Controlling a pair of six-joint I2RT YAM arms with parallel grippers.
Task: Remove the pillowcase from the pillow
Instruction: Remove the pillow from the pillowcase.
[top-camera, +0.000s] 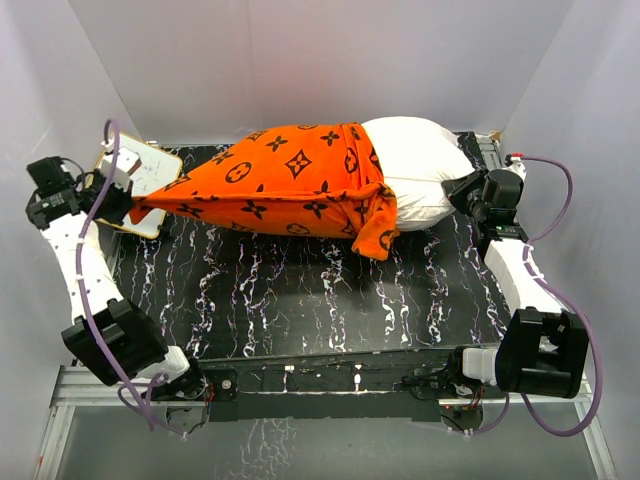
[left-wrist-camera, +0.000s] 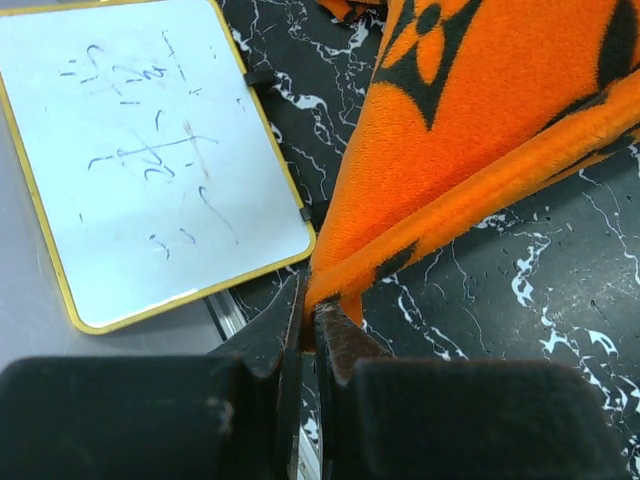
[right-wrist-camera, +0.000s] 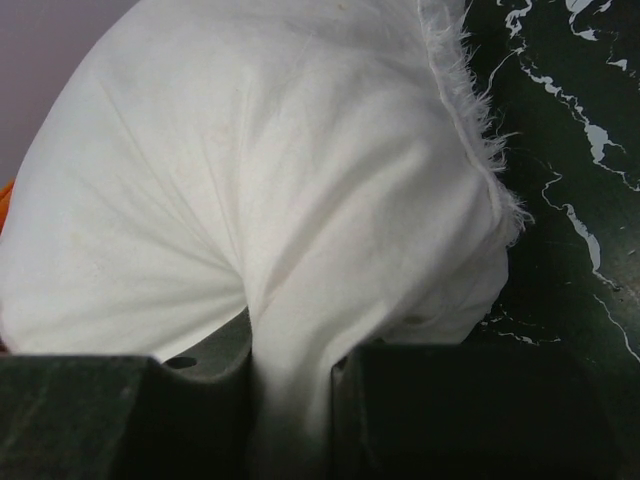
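Counting one pillowcase (top-camera: 290, 180), one pillow (top-camera: 425, 165), one board (top-camera: 150, 175) and two pincers, all on one counter (top-camera: 300, 300).

Clamping the left pincer (left-wrist-camera: 308, 318) narrow on a corner of the pillowcase. Pinching a fold of the pillow in the right pincer (right-wrist-camera: 290, 390), jaws almost together.

Finding both task things lying between the two pincers, with their long axis running from one pincer to the other. Pointing the covered end at the left pincer and the bare end at the right.

Showing the pillowcase as plush and bright orange, with black flower, circle and diamond motifs. Tapering to a taut point at the left pincer and bunching in folds at the open edge nearer the right pincer.

Showing the pillow as plump, white and smooth, with a frayed seam just beyond the right pincer.

Lying flat just beyond the left pincer's tips, to their left: the board, a white rounded rectangle, tan-rimmed and faintly scribbled.

Showing the counter as black with white veining.
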